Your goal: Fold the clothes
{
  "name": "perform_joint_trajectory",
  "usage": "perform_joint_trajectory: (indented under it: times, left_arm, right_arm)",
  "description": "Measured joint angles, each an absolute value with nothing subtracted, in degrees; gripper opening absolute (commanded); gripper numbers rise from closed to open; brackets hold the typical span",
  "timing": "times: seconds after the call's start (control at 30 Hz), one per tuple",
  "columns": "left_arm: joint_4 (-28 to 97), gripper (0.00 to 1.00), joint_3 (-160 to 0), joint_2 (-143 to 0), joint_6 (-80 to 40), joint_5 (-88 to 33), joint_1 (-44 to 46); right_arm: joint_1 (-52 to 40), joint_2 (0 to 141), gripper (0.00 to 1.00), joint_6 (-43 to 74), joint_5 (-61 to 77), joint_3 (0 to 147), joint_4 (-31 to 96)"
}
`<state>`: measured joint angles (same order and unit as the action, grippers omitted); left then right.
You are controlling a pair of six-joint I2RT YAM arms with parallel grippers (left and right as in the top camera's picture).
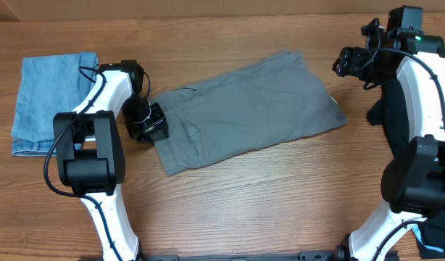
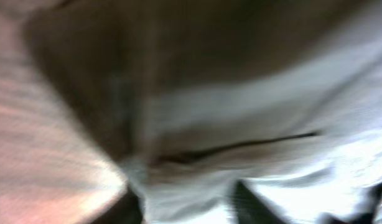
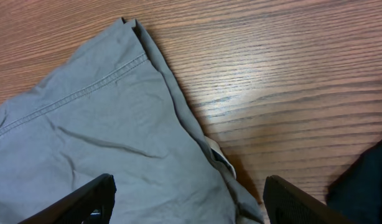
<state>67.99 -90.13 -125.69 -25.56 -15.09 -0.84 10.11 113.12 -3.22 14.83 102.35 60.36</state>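
The shorts [image 1: 244,109] lie flat across the middle of the tabletop [image 1: 244,196]. My left tool [image 1: 151,123] sits at their waist edge. Its camera shows only blurred grey cloth and tabletop, so I cannot tell its grip. My right tool [image 3: 188,183] hangs spread above the hem corner.

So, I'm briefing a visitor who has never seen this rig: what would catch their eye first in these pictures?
The grey shorts lie spread across the middle of the table, by far the biggest thing there, with the left gripper down at their left edge. A folded blue denim garment sits at the far left, and the right gripper hangs open near the shorts' right end.
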Motion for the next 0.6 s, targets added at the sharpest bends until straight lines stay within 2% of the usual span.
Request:
perform_joint_trajectory:
  times: [0.17, 0.33, 0.6]
  left_arm:
    - [67.4, 0.04, -90.4, -125.5, -24.6, -16.4, -1.0]
    - [68.0, 0.04, -96.0, -125.8, -21.5, -14.3, -2.3]
    - [74.7, 0.04, -111.6, -125.8, -13.6, -4.4, -2.7]
  right_arm:
    - [10.1, 113.1, 0.78, -3.2, 14.9, 102.3, 60.7]
    - [10.1, 113.1, 0.65, -3.2, 16.8, 102.3, 60.9]
    - [7.9, 113.1, 0.64, -3.2, 20.8, 102.3, 63.5]
